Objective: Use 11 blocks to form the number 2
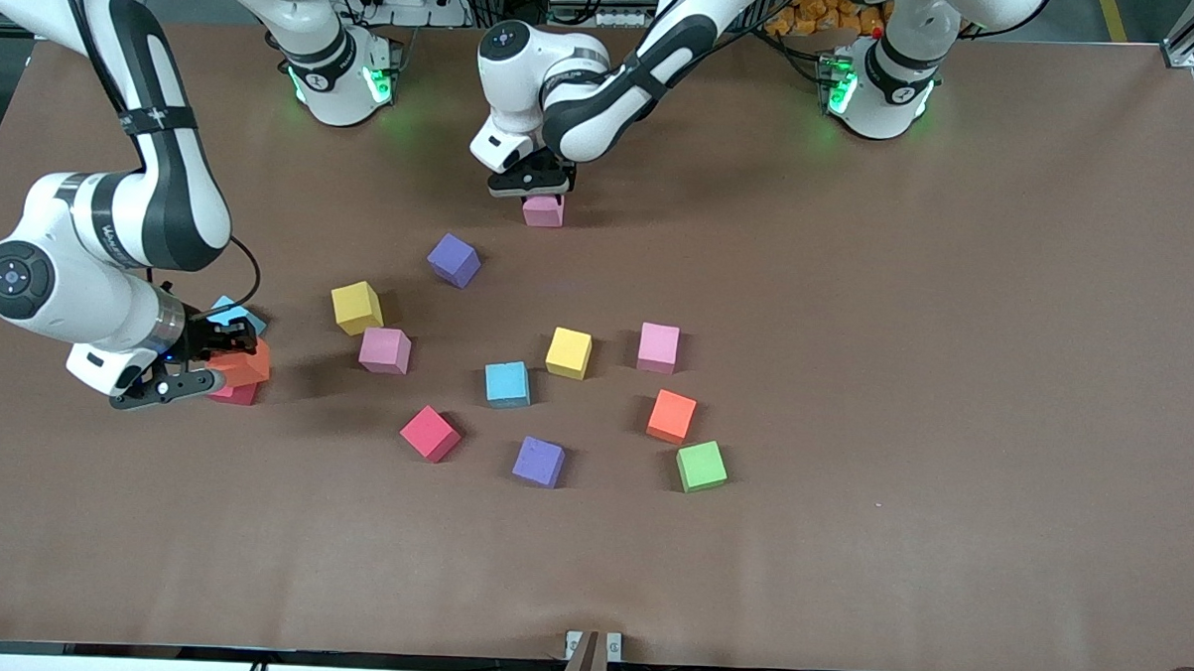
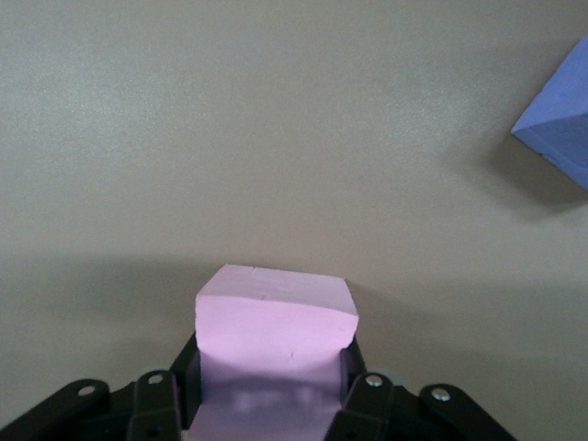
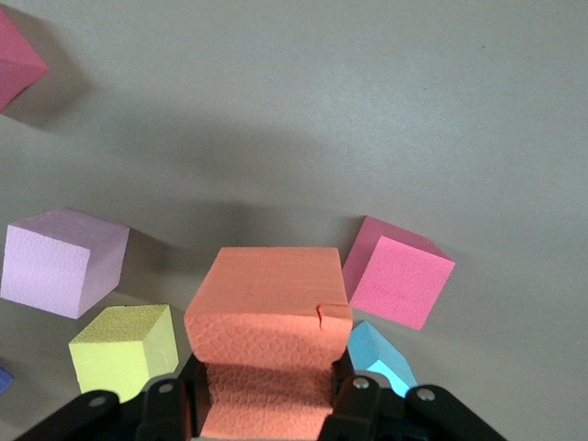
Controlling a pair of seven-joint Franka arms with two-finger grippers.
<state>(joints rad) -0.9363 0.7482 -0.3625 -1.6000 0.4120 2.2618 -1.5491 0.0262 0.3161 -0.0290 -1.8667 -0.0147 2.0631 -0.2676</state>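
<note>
My left gripper [image 1: 535,186] [image 2: 271,367] is shut on a pink block [image 1: 543,211] [image 2: 276,317], at or just above the table, nearer the robots' bases than the other blocks. My right gripper [image 1: 221,354] [image 3: 266,386] is shut on an orange block [image 1: 244,364] [image 3: 268,312], held over a deep pink block [image 1: 236,394] [image 3: 400,276] and beside a light blue one [image 1: 228,314] [image 3: 377,354]. Several loose blocks lie scattered mid-table, among them purple [image 1: 454,260], yellow [image 1: 357,307], pink [image 1: 385,350] and red [image 1: 430,433]. No number 2 shows.
More loose cubes lie toward the left arm's end: light blue [image 1: 507,384], yellow [image 1: 569,352], pink [image 1: 658,347], orange [image 1: 672,416], green [image 1: 702,466], purple [image 1: 539,462]. A small bracket [image 1: 593,645] sits at the table edge nearest the front camera.
</note>
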